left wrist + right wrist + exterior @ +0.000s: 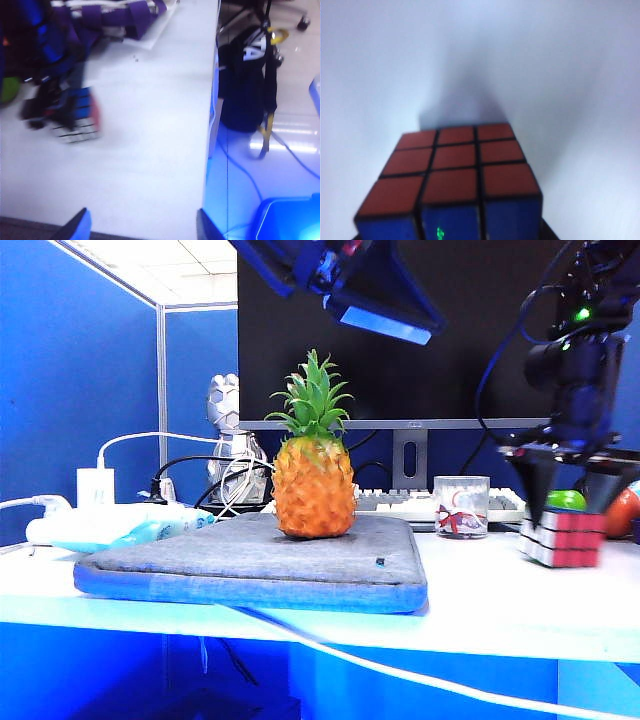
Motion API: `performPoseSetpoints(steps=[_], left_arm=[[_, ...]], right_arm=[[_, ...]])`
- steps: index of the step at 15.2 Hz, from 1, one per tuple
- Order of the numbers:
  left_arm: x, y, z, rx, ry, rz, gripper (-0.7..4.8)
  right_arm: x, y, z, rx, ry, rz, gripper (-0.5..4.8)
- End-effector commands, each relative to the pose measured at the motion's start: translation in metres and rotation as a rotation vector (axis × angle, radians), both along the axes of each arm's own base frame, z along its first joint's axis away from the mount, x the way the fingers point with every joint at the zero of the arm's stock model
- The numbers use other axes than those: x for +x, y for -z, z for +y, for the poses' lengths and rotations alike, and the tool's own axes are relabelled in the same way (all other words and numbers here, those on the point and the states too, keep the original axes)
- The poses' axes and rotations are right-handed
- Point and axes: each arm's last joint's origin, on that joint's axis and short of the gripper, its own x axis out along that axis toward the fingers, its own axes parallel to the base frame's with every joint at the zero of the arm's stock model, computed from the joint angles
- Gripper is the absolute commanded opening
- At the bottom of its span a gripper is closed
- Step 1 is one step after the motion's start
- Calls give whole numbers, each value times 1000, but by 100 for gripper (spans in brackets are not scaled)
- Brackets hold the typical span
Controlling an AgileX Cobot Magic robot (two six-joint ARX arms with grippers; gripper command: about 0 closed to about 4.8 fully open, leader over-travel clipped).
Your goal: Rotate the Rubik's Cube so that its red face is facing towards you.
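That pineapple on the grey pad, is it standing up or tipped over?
Standing upright: the pineapple rests on its base on the grey pad, leaves pointing straight up.

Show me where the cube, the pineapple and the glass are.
cube (563, 537), exterior view, on its red-and-white side.
pineapple (313, 488), exterior view, on the orange body.
glass (461, 506), exterior view, on its front wall.

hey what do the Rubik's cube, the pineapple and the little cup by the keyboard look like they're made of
Rubik's Cube: looks like hard plastic, a black grid with smooth, faintly glossy coloured squares. It sits beneath the right hand.
Pineapple: probably a moulded plastic or foam decoration; the skin is evenly orange and the leaves stiff and bright.
Cup: clear glass or clear plastic; it is see-through with a printed pattern. Which one I can't tell.
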Motion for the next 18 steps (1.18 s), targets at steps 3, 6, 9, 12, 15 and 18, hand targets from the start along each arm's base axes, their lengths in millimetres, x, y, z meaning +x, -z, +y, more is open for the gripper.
performPoseSetpoints(steps=[3,6,9,12,15,18], left_arm=[[0,-4,-1,-29,-4,7,285],[1,-6,-1,-43,-4,-10,285],[1,-6,-2,-49,-4,-17,285],[2,-6,-2,-44,-10,-19,285],[2,-6,-2,-45,-12,-15,285],[2,-8,-2,-62,-39,13,285]], right_arm=[[14,66,0,-6,10,67,26],[17,76,0,-2,4,64,65],[18,74,1,20,8,59,479],[18,72,2,57,1,57,479],[25,51,3,90,-11,-9,479],[26,7,1,38,-19,-102,479]])
